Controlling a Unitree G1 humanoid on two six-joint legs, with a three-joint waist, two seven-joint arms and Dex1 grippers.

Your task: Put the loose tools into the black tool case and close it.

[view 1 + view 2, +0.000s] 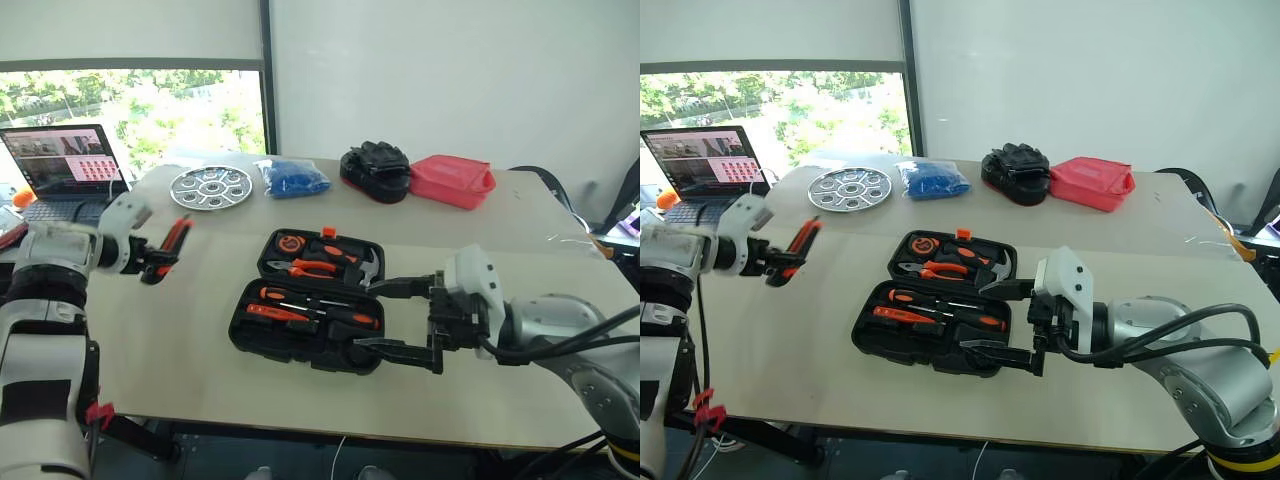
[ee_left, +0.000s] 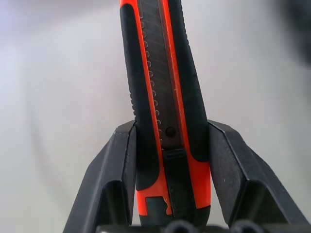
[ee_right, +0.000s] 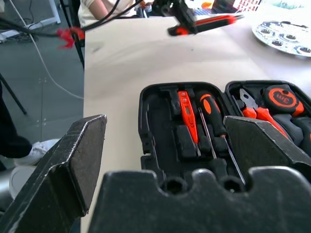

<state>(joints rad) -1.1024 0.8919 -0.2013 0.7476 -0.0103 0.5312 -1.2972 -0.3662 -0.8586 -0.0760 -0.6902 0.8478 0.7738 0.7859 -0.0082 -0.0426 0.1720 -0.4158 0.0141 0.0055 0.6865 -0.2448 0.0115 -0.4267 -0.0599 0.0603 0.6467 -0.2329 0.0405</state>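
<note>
The black tool case (image 1: 308,310) is seen lying open on the bench (image 1: 180,350), both halves flat, and it serves as the landmark. In its near half two long screwdrivers (image 1: 320,309) and a slim orange tester screwdriver (image 3: 186,115) are seated in their slots; in its far half a round tape measure (image 1: 290,243) and orange-handled pliers (image 1: 312,268) are held.

The utility knife (image 1: 176,236) is pinched between the fingers of the left end effector (image 1: 160,262) and is carried in the air, above the bench and well to the left of the case.

The right end effector (image 1: 395,318) is held spread wide at the case's right edge, empty, its fingers pointing toward the case.

Beyond the case, a round silver tray (image 1: 210,187), a blue bag (image 1: 293,178), a black bundle (image 1: 376,170) and a red container (image 1: 452,181) are set on the bench.
</note>
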